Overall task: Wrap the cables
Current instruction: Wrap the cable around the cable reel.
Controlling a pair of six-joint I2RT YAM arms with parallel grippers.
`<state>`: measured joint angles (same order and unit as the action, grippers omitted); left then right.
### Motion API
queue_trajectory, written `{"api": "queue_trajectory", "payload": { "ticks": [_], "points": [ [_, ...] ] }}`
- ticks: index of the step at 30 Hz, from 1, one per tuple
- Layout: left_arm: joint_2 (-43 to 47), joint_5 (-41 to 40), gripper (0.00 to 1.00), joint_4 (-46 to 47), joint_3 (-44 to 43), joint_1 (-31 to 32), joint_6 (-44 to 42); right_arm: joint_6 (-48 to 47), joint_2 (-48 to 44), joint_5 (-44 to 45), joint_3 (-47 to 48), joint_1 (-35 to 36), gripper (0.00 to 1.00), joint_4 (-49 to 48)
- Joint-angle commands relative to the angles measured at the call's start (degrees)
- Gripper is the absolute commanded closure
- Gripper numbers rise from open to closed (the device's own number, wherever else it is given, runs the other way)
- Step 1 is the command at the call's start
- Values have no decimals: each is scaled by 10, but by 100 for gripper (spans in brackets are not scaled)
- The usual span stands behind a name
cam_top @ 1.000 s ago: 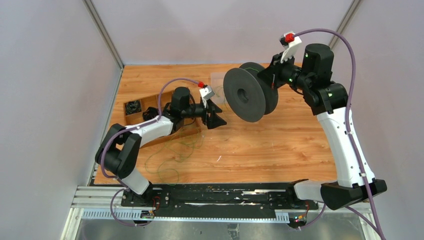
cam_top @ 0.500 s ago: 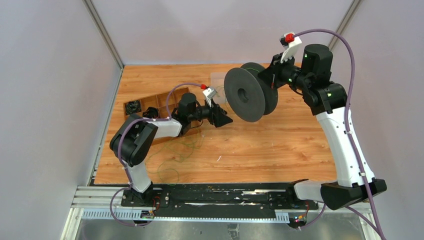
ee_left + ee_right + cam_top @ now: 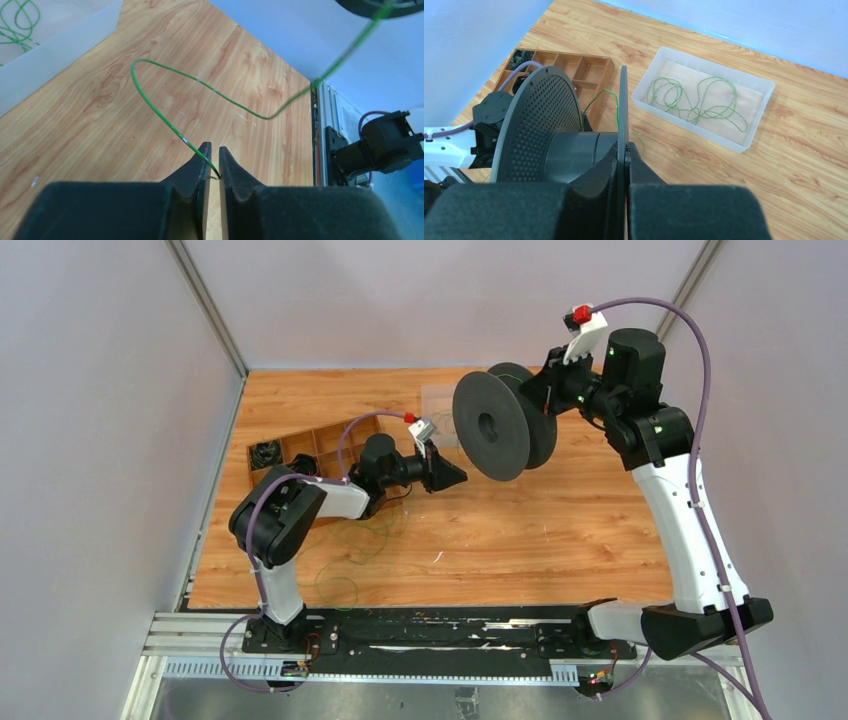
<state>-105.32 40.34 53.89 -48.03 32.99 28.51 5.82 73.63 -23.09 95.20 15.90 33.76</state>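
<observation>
Top external view: both arms reach over the table point(image 3: 560, 530), with the spool point(image 3: 490, 426) held up at far centre-right and the left gripper point(image 3: 447, 473) just left of it.
Left wrist view shows the left fingers point(image 3: 197, 167) all but closed, a hairline gap at the tips, pinching one green cable point(image 3: 160, 112); it arcs out over the wood and rises to the spool at the top edge. The right gripper point(image 3: 625, 147) is clamped tight on the rim of the spool's thin flange. More cables point(image 3: 696, 102) lie coiled in a clear tray point(image 3: 704, 62) at the far side. Loose loops point(image 3: 338, 580) lie on the table near the left arm, beside a wooden box point(image 3: 300, 445).
</observation>
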Motion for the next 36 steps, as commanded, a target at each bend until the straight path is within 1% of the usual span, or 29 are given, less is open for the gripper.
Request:
{"api": "queue_trajectory", "payload": {
  "ticks": [1, 3, 4, 11, 15, 21, 26, 32, 36],
  "points": [
    [0, 18, 90, 2, 12, 10, -26, 13, -3, 42, 30, -17, 99, -28],
    [12, 27, 98, -21, 16, 13, -49, 14, 1, 61, 36, -19, 99, -28],
    [18, 33, 99, -37, 16, 16, -63, 14, 4, 69, 39, -19, 99, -28],
    [63, 50, 100, -237, -11, 53, -195, 27, 25, 119, 58, -25, 99, -28],
    [94, 48, 100, -366, -27, 87, -294, 20, 38, 160, 68, -27, 99, -34],
    [136, 35, 100, -489, -39, 132, -402, 13, 48, 194, 48, -27, 99, -56],
    [134, -2, 100, -643, -102, 180, -505, 2, 53, 220, 17, -27, 99, -80],
    [137, 0, 100, -734, -159, 210, -548, -25, 55, 247, -19, -25, 99, -106],
    [136, 3, 100, -834, -228, 226, -588, -52, 51, 271, -57, -16, 99, -135]
  ]
}}
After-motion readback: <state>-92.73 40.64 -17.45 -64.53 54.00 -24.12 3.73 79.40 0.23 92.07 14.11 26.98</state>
